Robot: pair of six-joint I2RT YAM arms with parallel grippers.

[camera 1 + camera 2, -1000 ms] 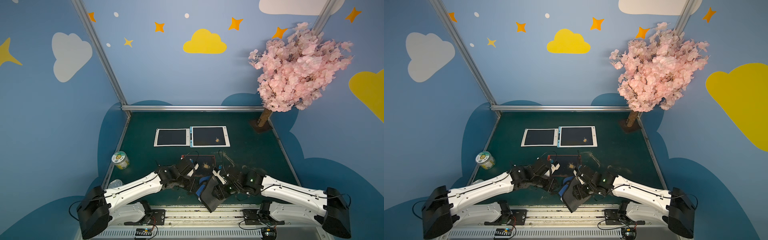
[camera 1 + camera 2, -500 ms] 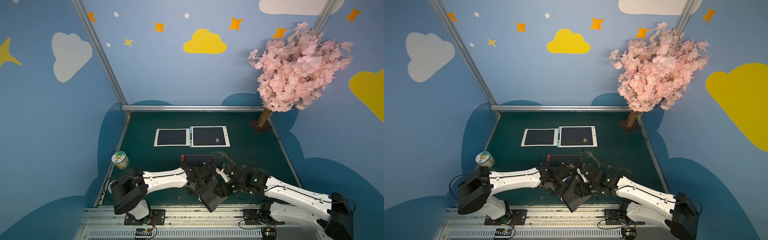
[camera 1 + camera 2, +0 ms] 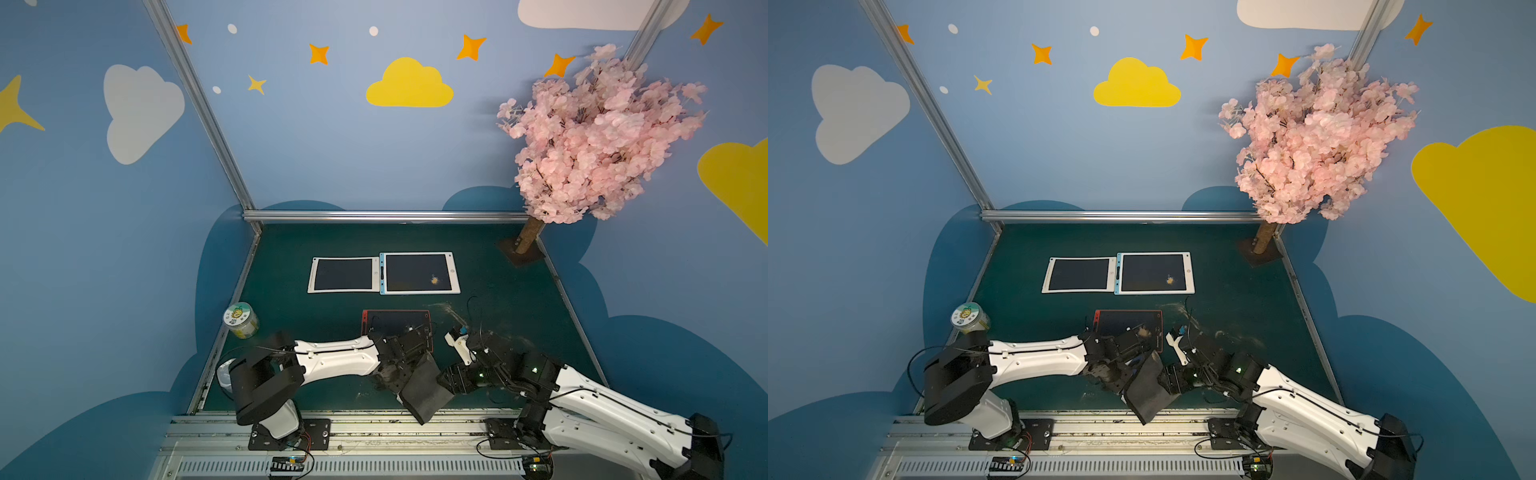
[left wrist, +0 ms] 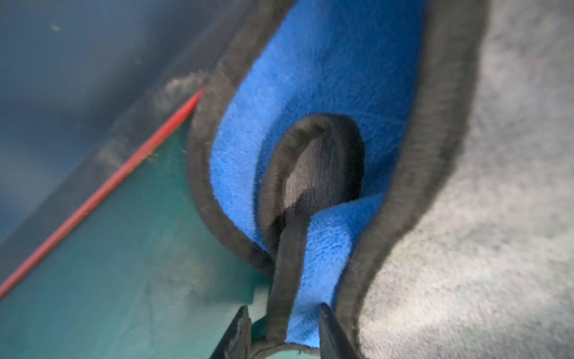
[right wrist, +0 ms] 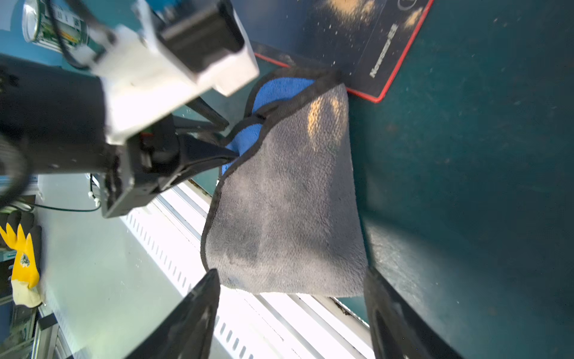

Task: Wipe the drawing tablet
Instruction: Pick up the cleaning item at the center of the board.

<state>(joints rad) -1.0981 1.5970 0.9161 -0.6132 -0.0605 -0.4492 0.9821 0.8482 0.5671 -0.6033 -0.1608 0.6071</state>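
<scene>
On the green bench [image 3: 291, 324], toward its front, the red-framed drawing tablet [image 3: 395, 322] is laid flat and is speckled with pale crumbs. Its near edge is met by a grey-and-blue cloth [image 3: 424, 388], held tilted. The cloth's hem is pinched by the left fingers [image 4: 237, 335]; its other end is flanked by the widely spread right fingers [image 5: 198, 310].

Both top views are sharp and evenly lit. The dark green tabletop [image 3: 519, 299] at six o'clock stays dim, and the silver aluminium posts [image 3: 201, 108] at eleven and one o'clock splay with wide-angle stretch. In the left wrist view the grey-and-blue microfibre cloth [image 4: 512, 155] is blurred. In the right wrist view the white slotted rail [image 5: 183, 230] blows out in glare.
</scene>
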